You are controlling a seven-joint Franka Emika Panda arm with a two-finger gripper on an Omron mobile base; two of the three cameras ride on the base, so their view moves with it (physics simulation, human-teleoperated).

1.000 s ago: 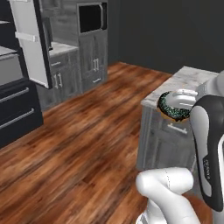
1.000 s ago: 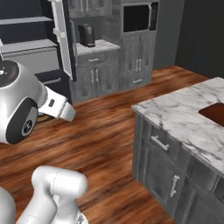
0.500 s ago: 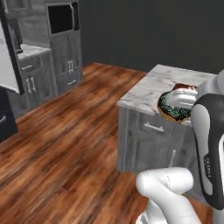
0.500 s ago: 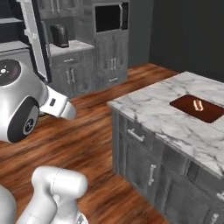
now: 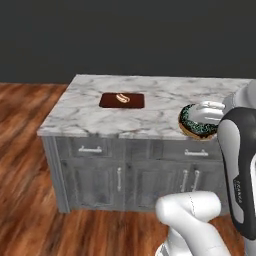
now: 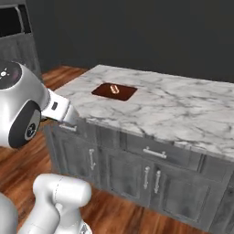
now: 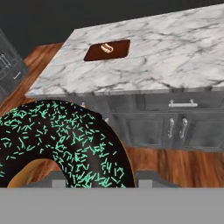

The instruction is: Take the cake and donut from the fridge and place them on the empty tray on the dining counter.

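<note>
My gripper (image 5: pixel 198 121) is shut on the donut (image 5: pixel 196 122), a ring with dark frosting and green sprinkles, held in the air in front of the dining counter's (image 5: pixel 165 95) near edge. In the hand view the donut (image 7: pixel 65 135) looms at the lower left, between the gripper's (image 7: pixel 103 179) finger tips. The reddish-brown tray (image 5: pixel 107 101) lies on the marble top toward the counter's left end. A small dark lump with pale flecks, apparently the cake (image 5: pixel 121 98), sits in its middle. The tray (image 6: pixel 103 91) and counter (image 6: pixel 183 109) also appear in the right base view. The fridge is out of view.
The counter's near side has grey drawers and doors with silver handles (image 5: pixel 119 179). Wood floor (image 5: pixel 30 220) lies in front of it and to the left. A grey wall cabinet (image 6: pixel 18 50) stands at the far left of the right base view.
The whole picture has swung round: the wall cabinets and fridge slid out of view, and the dining counter with the tray now faces me squarely. The donut stays in the gripper.
</note>
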